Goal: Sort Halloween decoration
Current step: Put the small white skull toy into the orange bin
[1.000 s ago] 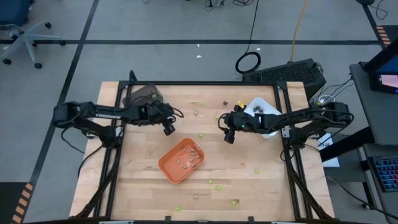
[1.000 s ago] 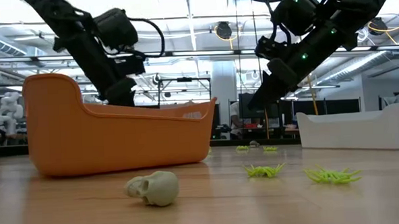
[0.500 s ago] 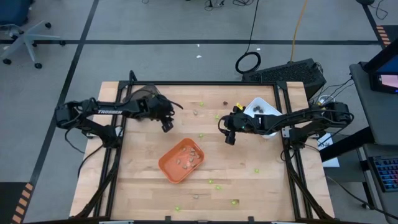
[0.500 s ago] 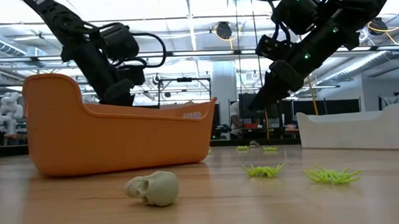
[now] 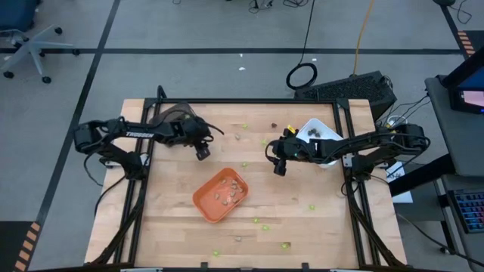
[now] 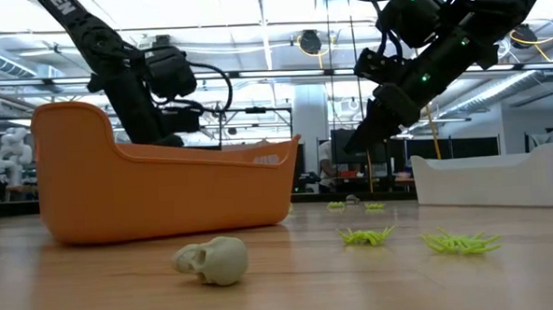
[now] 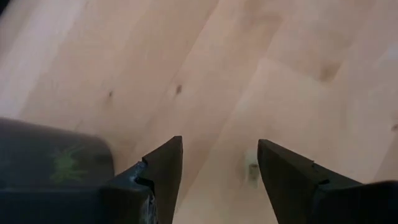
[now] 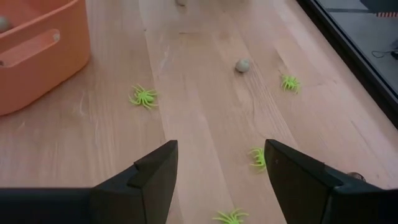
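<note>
Sorting partly done: orange tray [image 5: 220, 194] holds some skulls; green spiders [image 8: 144, 96] litter the desk [image 5: 318, 227]. Both grippers' jaws apart, empty.

I see two black arms with round joints. The left arm [image 5: 136, 136] has white letters on its link and a black cable loop near the wrist. The right arm [image 6: 435, 45] shows small green lights.

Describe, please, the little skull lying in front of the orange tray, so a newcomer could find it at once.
Start in the low view at the orange tray on the wooden table. Just in front of it lies a skull, on its side. It is rounded and pale tan, whereas the neighbouring spiders are spiky and lime-green.
</note>
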Tool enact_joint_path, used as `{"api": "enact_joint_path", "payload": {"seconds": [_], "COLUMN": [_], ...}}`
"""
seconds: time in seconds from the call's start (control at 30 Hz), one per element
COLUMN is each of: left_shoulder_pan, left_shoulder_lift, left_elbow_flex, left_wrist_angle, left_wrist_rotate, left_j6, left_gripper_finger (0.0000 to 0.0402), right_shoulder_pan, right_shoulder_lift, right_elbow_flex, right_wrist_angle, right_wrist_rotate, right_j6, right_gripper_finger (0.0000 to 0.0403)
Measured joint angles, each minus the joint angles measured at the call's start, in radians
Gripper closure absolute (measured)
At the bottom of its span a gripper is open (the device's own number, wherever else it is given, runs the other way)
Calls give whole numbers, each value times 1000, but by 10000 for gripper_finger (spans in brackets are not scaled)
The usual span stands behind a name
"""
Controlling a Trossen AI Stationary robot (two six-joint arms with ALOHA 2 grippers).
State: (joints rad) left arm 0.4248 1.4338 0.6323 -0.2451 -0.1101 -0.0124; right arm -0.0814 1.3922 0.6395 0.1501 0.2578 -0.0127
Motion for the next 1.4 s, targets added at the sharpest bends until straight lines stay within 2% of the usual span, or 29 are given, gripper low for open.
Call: {"api": "enact_joint_path", "payload": {"seconds": [0.4,0.67,0.77,0.97,1.4], "left_shoulder_pan": [-2,-99,-165,-252,-269], "left_shoulder_lift": [50,21,-4,-23,-10], "left_elbow_flex": [2,63,71,90,82], "left_wrist_angle": [-1,-212,-260,-375,-480], "left_wrist_rotate": [-2,0,-27,-153,-182], "left_j6": [-6,-110,-146,-286,-439], "left_gripper_finger": [197,197,197,197,197], "right_shoulder_pan": [0,0,0,0,0], "right_shoulder_lift": [0,0,0,0,0], "right_elbow_flex": [0,0,0,0,0], "right_wrist_angle": [3,1,0,2,2], "right_wrist_rotate": [1,1,1,1,0], "right_j6": [3,0,-6,-16,-19], "right_gripper_finger": [179,179,179,179,179]}}
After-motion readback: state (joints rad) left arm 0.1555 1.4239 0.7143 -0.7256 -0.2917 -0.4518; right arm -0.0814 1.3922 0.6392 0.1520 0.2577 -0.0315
